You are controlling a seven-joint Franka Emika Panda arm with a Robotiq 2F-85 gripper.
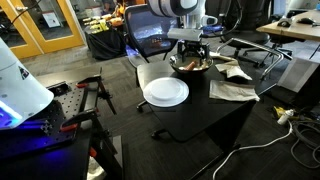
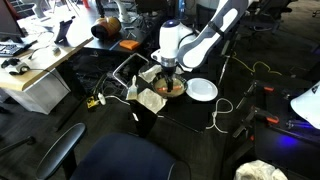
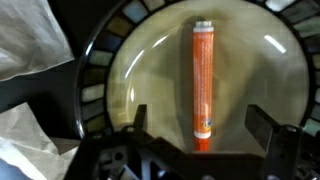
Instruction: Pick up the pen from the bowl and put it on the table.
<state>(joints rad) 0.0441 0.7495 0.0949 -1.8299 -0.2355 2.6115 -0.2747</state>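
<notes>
Table (image 1: 198, 98) first: you have one black, flat-topped, roughly square block with dark sides, and its surface is matte in both exterior views. Above it stands your one arm (image 1: 180, 10), white and smooth-shelled, cut off by the top of the frame.

Two pale, crumpled sheets (image 1: 233, 90) lie on the tabletop near the bowl; whether they are cloth or paper is hard to tell. One of them fills the corner of the wrist view (image 3: 25, 60).

Next is one flat, round white plate (image 1: 165, 92), plain and glossy, just beside the bowl.

The one bowl (image 3: 150, 70) is shallow and round, with a metallic rim banded in light and dark segments and a dull olive-brown inside. In an exterior view the bowl (image 2: 170, 89) is partly covered by the wrist, and in the wrist view its rim runs off the frame.

Your gripper (image 3: 200, 125) hangs directly over the bowl with its two dark fingers (image 3: 140, 120) spread wide and pinching nothing, one on each side of the pen.

The one pen (image 3: 202, 85) is a thin red-orange stick with a pale tip, lying flat inside the bowl. Its lower end meets the gripper's dark housing. You can make it out in both exterior views.
</notes>
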